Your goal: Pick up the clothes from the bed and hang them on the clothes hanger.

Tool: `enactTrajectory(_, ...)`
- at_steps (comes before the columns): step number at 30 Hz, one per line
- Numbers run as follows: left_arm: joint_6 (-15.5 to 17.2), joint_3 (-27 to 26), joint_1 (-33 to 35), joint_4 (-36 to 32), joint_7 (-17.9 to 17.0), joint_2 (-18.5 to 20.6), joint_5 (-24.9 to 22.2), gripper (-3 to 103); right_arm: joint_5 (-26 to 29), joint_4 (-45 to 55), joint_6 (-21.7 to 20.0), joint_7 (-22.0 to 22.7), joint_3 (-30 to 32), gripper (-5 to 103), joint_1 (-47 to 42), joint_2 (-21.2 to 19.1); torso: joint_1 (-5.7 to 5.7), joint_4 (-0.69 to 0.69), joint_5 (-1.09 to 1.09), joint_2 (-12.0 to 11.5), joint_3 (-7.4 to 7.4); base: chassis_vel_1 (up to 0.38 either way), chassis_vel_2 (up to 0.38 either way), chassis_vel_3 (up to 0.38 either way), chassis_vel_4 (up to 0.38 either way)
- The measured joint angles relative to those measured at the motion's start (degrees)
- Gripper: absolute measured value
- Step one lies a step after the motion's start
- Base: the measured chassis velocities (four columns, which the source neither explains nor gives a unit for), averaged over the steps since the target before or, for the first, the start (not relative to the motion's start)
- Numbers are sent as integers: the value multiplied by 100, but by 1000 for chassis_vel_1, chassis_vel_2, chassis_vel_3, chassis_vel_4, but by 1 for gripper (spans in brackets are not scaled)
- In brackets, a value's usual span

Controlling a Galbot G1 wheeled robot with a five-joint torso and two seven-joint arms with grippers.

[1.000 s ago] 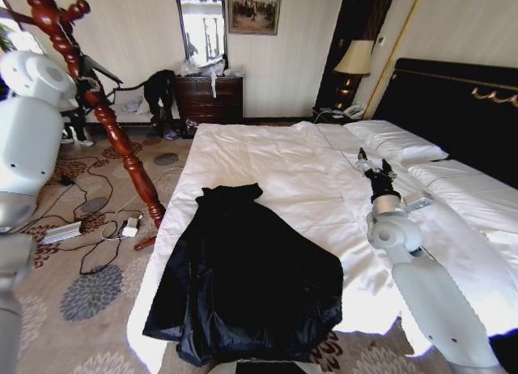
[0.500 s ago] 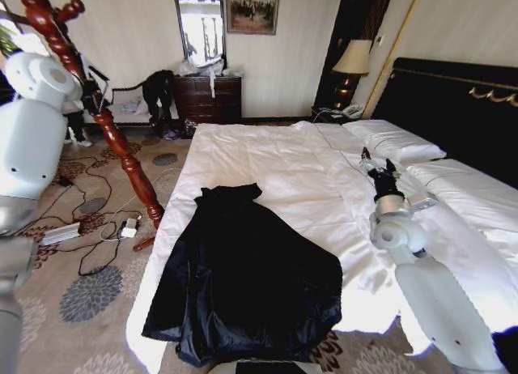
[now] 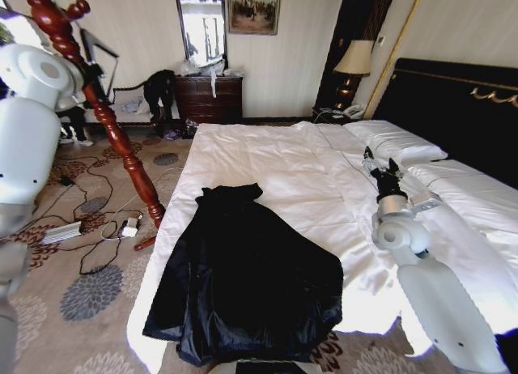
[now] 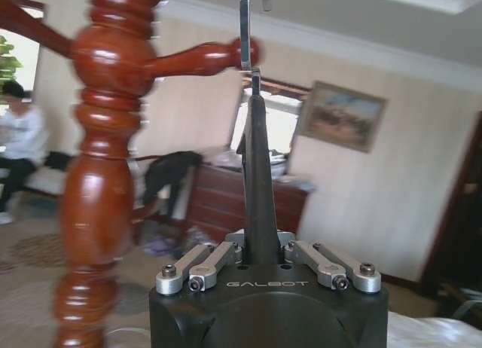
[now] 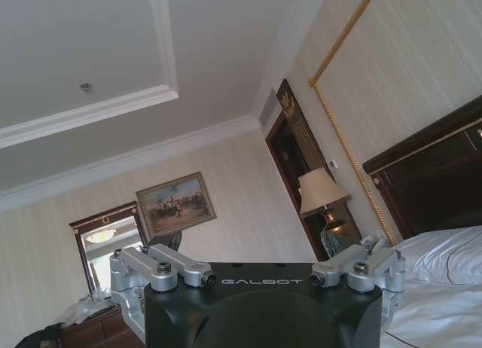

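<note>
Head view shows the coat (image 3: 247, 281) flat on the bed (image 3: 275, 159), left end effector (image 4: 252, 62) closed on a hanger by the coat stand (image 3: 101, 111), right end effector (image 3: 380, 165) empty and spread, best reaching for the collar.

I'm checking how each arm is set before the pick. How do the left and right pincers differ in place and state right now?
The left pincer is raised beside the clothes hanger, off the bed; the right pincer is held out over the bed near the pillows. The left pincer looks shut, its fingers closed on a dark coat hanger; the right pincer is open, fingers spread. Only the right one holds nothing, and the clothes lie untouched on the sheets.
</note>
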Motion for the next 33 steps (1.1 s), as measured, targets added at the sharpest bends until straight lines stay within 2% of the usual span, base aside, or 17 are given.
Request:
enactTrajectory(4, -168, -47, 242, -366, 304, 120, -257, 18, -10, -13, 7, -1, 14, 100, -43, 3, 0, 2, 0, 0, 0, 0, 0, 0, 0)
enactTrajectory(7, -346, -242, 732, -807, 574, 254, -633, 18, 12, -76, 31, -1, -18, 100, -53, 0, 0, 1, 0, 0, 0, 0, 0, 0, 0)
enactTrajectory(9, -485, -444, 1284, -1187, 639, 357, -938, 18, 135, -157, 41, 50, -150, 100, -25, -23, -1, 0, 0, 0, 0, 0, 0, 0, 0)
enactTrajectory(10, -485, -444, 1284, -1187, 639, 357, -938, 18, 135, -157, 41, 50, -150, 100, -25, -23, -1, 0, 0, 0, 0, 0, 0, 0, 0)
enactTrajectory(13, -642, -926, 2394, -1800, 777, 589, -1178, 18, 403, -331, 45, 131, -532, 100, 145, -98, 1, -1, -3, 0, 0, 0, 0, 0, 0)
enactTrajectory(15, -685, -1040, 2604, -1910, 798, 626, -1191, 18, 444, -360, 46, 139, -600, 100, 182, -108, 1, 0, -2, 0, 0, 0, 0, 0, 0)
enactTrajectory(17, -1007, -1651, 3833, -2607, 935, 763, -1246, 18, 862, -579, -3, 157, -1077, 100, 475, -133, -1, 9, -1, 0, -1, 0, 0, 0, 0)
enactTrajectory(19, -1213, -2011, 4603, -3007, 984, 652, -1341, 18, 1176, -736, -145, 161, -1380, 100, 669, -113, -1, 9, -6, 1, -1, 0, 0, 0, 0)
enactTrajectory(22, -1343, -2082, 4969, -3212, 1077, 439, -1386, 18, 1356, -813, -255, 174, -1514, 100, 698, -105, 0, 7, -1, 0, 0, 0, 0, 0, 0)
enactTrajectory(24, -1411, -2098, 5259, -3397, 1176, 153, -1444, 18, 1438, -909, -356, 226, -1677, 100, 717, -101, 0, -8, 0, 0, -1, 0, 0, 0, 0)
enactTrajectory(25, -1414, -2135, 5399, -3463, 1205, 72, -1463, 18, 1447, -967, -412, 233, -1800, 100, 762, -93, 0, -9, 2, 0, -1, 0, 0, 0, 0)
enactTrajectory(27, -1417, -2167, 5497, -3500, 1222, 29, -1469, 18, 1449, -1018, -450, 236, -1896, 100, 812, -82, -1, -9, 3, 0, 0, 0, 0, 0, 0)
enactTrajectory(30, -1418, -2544, 6369, -3693, 1332, -218, -1463, 18, 1676, -1332, -752, 232, -2624, 100, 1310, -3, 0, 6, 0, 0, 0, 0, 0, 0, 0)
enactTrajectory(32, -1410, -2592, 6488, -3708, 1351, -252, -1449, 18, 1748, -1363, -812, 232, -2731, 100, 1393, 17, 0, 8, -3, 0, 0, 0, 0, 0, 0)
enactTrajectory(33, -1358, -2761, 6866, -3764, 1457, -372, -1380, 18, 1922, -1451, -923, 250, -3027, 100, 1644, 80, 0, 7, -5, 0, 0, 0, 0, 0, 0)
